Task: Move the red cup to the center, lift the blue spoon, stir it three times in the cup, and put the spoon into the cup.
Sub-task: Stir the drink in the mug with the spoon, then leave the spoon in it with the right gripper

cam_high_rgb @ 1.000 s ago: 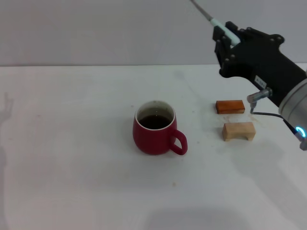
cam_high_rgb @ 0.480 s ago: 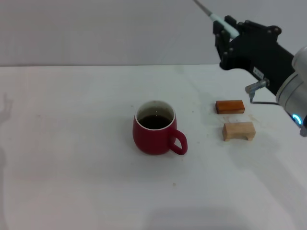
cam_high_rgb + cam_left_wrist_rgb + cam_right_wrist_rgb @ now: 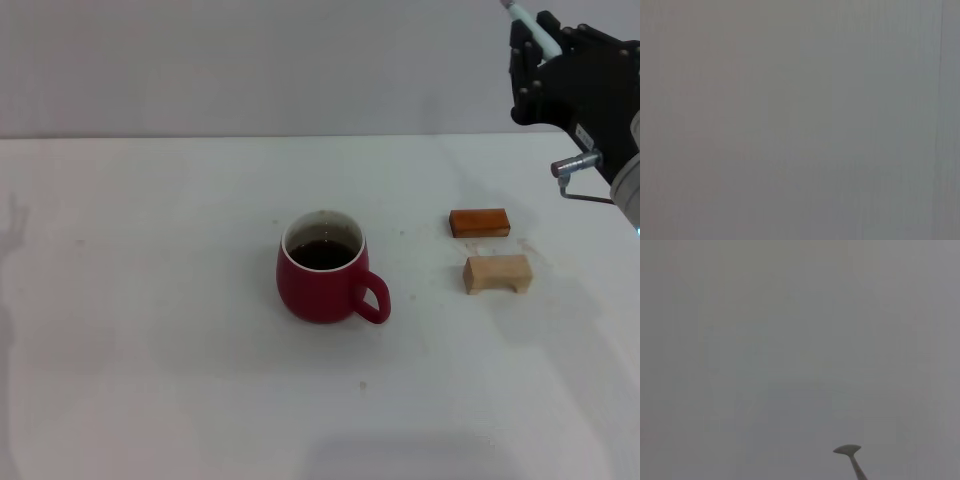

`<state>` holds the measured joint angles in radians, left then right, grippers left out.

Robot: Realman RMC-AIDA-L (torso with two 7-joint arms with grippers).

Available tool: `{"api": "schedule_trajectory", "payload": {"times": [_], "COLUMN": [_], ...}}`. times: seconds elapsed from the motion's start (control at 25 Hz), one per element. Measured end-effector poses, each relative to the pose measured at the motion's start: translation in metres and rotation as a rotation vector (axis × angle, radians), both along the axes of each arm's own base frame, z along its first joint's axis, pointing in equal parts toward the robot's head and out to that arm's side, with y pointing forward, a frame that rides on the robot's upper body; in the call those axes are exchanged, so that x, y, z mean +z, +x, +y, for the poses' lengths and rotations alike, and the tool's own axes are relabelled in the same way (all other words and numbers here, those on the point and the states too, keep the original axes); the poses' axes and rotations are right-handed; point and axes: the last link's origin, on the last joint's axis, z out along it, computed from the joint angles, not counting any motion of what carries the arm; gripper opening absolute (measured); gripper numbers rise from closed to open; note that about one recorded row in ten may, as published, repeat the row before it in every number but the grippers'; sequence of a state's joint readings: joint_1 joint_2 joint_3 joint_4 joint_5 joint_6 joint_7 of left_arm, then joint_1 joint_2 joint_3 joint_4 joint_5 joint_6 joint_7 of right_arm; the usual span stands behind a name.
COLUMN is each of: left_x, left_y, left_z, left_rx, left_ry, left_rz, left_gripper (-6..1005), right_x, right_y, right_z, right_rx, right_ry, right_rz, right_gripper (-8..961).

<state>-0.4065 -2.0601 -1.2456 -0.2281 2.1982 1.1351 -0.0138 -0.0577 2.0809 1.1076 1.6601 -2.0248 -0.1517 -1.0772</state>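
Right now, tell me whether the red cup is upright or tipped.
Upright. The red cup stands on its base on the table, mouth facing up, dark liquid level inside, handle out to one side.

The cup [image 3: 322, 267] stands on the table [image 3: 150, 300], its handle toward the robot's right and front, with liquid in it. Right of the cup, well apart, lie two blocks: the far block [image 3: 479, 222] and, just in front of it, the near block [image 3: 497, 273], apart from each other. Farther right of the cup and behind the blocks, high above the table, the right gripper [image 3: 535, 50] holds the spoon [image 3: 523, 22], whose handle slants up and to the left; its bowl shows only in the right wrist view, against a blank wall [image 3: 790, 340]
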Motion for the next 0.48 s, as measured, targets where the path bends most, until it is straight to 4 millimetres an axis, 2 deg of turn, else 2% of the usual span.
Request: {"api": "schedule_trajectory", "payload": {"times": [0.48], "left_x": [0.0], "left_y": [0.002], "left_z": [0.002], "left_rx": [-0.005], "left_ry": [-0.001], "left_rz": [0.002], "left_gripper": [859], "right_x": [-0.017], "right_y": [0.011], "right_z": [-0.006], "right_rx": [-0.025], "right_ry": [0.108], "right_rz": [-0.095], "right_gripper": [159]}}
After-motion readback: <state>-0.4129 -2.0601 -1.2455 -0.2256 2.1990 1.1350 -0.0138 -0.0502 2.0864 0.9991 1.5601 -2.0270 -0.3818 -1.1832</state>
